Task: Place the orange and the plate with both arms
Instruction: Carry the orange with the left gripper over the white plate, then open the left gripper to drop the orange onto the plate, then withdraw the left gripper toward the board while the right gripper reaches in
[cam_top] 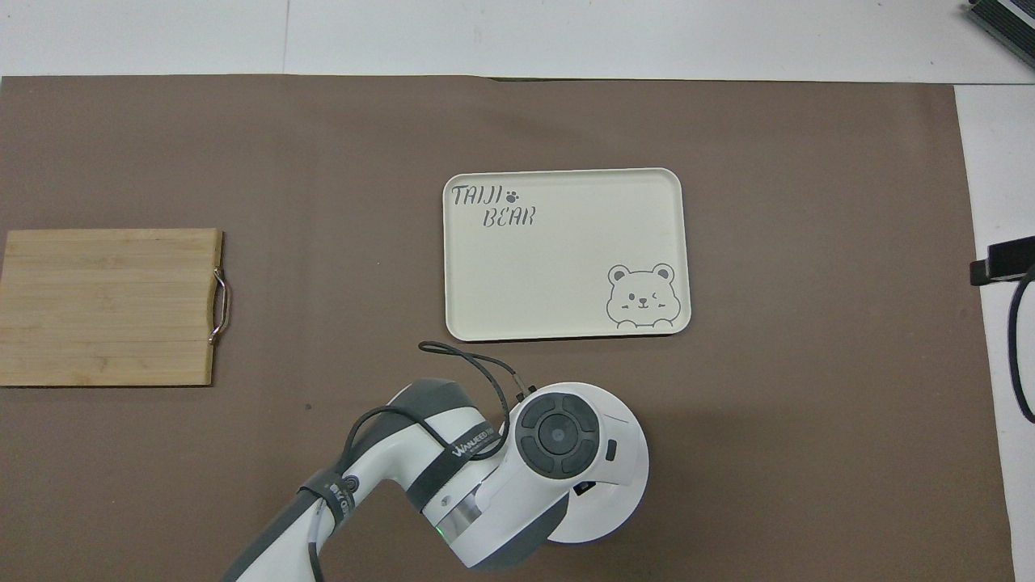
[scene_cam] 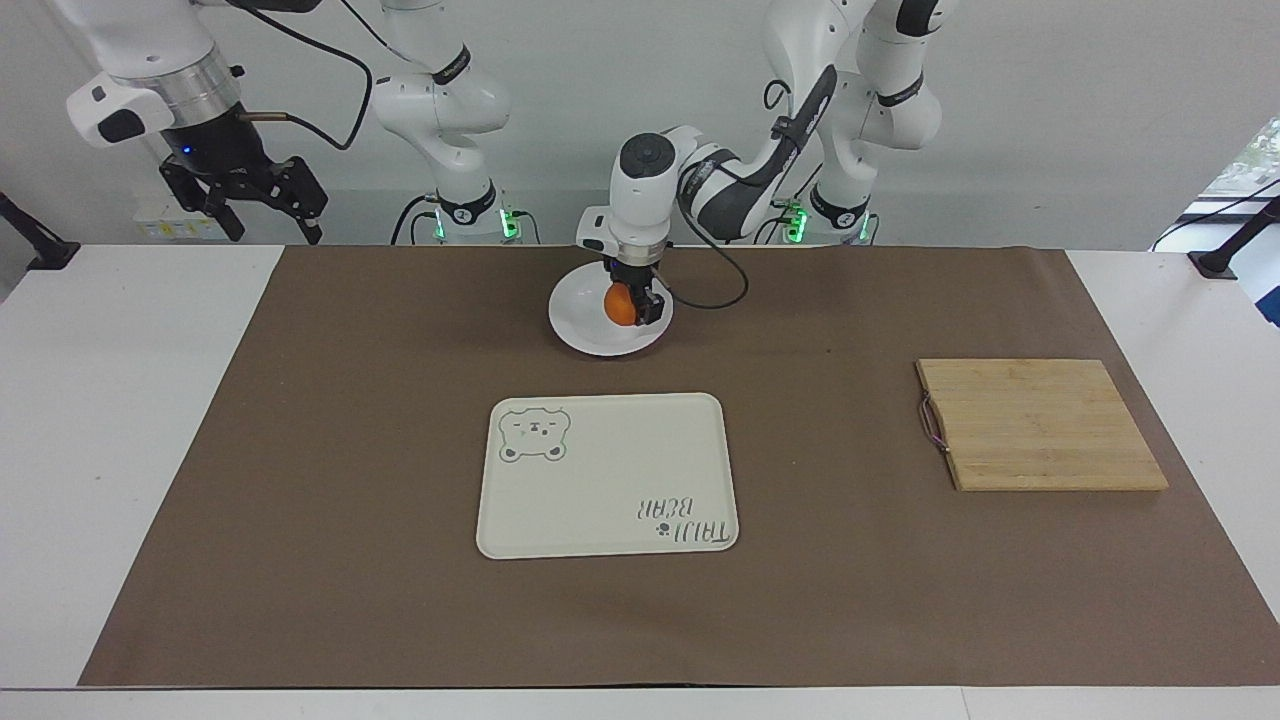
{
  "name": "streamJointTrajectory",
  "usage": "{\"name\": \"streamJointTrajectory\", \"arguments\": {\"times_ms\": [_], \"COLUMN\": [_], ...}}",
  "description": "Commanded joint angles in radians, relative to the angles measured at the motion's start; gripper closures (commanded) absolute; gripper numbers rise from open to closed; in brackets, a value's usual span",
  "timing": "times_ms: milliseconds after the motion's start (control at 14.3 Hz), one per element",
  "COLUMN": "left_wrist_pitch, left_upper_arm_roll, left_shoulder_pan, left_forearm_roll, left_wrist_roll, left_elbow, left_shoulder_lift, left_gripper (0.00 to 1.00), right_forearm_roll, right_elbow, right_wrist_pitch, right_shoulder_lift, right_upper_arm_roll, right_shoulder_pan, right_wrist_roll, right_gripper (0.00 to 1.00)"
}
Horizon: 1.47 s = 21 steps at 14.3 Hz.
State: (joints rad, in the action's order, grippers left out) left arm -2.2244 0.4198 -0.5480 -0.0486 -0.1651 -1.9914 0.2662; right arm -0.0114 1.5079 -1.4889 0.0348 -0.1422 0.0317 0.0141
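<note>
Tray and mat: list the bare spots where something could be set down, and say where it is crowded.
The tray is bare; so is the mat toward the right arm's end, and the strip between tray and cutting board. Crowded: the plate, where the left gripper holds the orange.

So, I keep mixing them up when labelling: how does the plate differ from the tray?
The plate is round and glossy white; the tray is rectangular, cream, with a bear drawing and lettering. The plate is smaller and nearer to the robots. The left gripper holds the orange over the plate; the tray is bare. Both rest on the brown mat.
</note>
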Motion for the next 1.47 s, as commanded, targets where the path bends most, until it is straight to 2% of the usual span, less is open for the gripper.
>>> {"name": "streamJointTrajectory", "arguments": {"times_ms": [0,210,351,631,841,1192,1402], "left_wrist_pitch": [-0.034,-0.017,0.075,0.248,0.253,0.264,0.276], "left_upper_arm_roll": [-0.021,-0.019,-0.022,-0.022,-0.019,-0.026,-0.026], "left_shoulder_pan": [-0.039,-0.03,-0.004,0.147,0.311,0.5,0.618], "left_forearm_roll": [0.035,0.059,0.058,0.058,0.055,0.053,0.055], "left_wrist_roll": [0.01,0.01,0.009,0.004,0.003,-0.007,-0.01], "left_elbow": [-0.009,-0.004,0.015,0.08,0.095,0.141,0.189], "left_shoulder_lift": [0.018,0.005,-0.027,-0.076,-0.103,-0.183,-0.188], "left_gripper": [0.01,0.0,0.0,0.0,0.0,0.0,0.0], "right_forearm_roll": [0.007,0.007,0.007,0.007,0.007,0.007,0.007], "right_elbow": [0.02,0.02,0.02,0.02,0.02,0.02,0.02], "right_wrist_pitch": [0.006,0.006,0.006,0.007,0.007,0.006,0.006], "right_shoulder_lift": [0.022,0.022,0.022,0.022,0.022,0.022,0.022], "right_upper_arm_roll": [0.006,0.006,0.006,0.006,0.006,0.006,0.006], "right_shoulder_pan": [-0.003,-0.003,-0.002,-0.003,-0.003,-0.003,-0.003], "right_wrist_roll": [-0.019,-0.017,-0.017,-0.017,-0.017,-0.017,-0.017], "right_gripper": [0.0,0.0,0.0,0.0,0.0,0.0,0.0]}}
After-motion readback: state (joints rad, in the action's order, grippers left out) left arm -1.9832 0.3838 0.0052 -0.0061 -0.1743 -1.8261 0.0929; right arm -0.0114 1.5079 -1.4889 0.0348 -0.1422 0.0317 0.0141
